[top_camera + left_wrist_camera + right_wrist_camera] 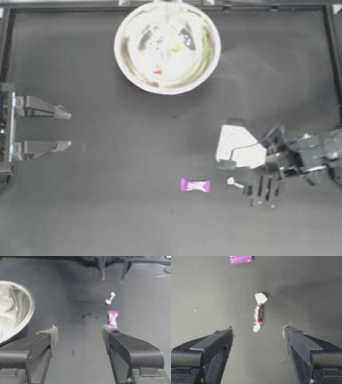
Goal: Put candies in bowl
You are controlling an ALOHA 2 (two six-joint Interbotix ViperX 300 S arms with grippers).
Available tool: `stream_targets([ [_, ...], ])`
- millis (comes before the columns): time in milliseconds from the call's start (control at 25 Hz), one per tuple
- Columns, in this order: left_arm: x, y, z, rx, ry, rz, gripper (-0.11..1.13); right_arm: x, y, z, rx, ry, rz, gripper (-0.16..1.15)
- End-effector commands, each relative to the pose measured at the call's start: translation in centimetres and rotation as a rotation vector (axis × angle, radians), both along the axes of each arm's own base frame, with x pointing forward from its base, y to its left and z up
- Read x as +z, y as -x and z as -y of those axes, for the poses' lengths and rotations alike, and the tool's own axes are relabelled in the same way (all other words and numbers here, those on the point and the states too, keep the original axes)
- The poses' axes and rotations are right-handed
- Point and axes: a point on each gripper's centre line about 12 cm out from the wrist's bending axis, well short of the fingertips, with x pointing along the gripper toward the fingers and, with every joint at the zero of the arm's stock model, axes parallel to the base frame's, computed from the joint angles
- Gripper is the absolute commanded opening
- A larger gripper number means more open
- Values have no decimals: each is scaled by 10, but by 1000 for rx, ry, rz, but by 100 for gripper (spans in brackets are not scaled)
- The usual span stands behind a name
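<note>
Progress looks partial, judging from how things lie: two candies are on the table and the bowl holds some colour. Nearest the working right gripper [258, 329], whose jaws are spread wide with nothing between them, lies the red-and-white candy [258, 313], lined up with the gap and just ahead of the fingertips, its twisted ends pointing toward and away from the jaws; it touches neither jaw. In the top view the same gripper [246, 175] sits low on the right side, with the small pale sweet [235, 182] right at its tips, though the arm hides part of it. Farther out, beyond that sweet and a little to one side of the jaw line, rests the magenta candy [240, 259], seen from above at [195, 185], well clear of both grippers. The left gripper [67, 129] is parked at its own edge, jaws open and empty, looking across the table. Farthest from the right jaws stands the metal bowl [130, 30]; inside it a red spot and a yellowish-green one show among the reflections, likely candies already delivered, but the glare makes a count impossible. By my reading, at least these two sweets remain to be carried over.
</note>
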Motion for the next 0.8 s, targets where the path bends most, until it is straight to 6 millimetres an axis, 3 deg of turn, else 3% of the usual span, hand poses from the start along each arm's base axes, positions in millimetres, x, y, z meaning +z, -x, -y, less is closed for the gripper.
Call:
stream_targets([
  [40, 3, -1, 0, 2, 2, 8, 90, 0, -10, -5, 12, 9, 24, 92],
  [800, 3, -1, -1, 8, 20, 10, 90, -58, -16, -7, -1, 72, -65, 91],
])
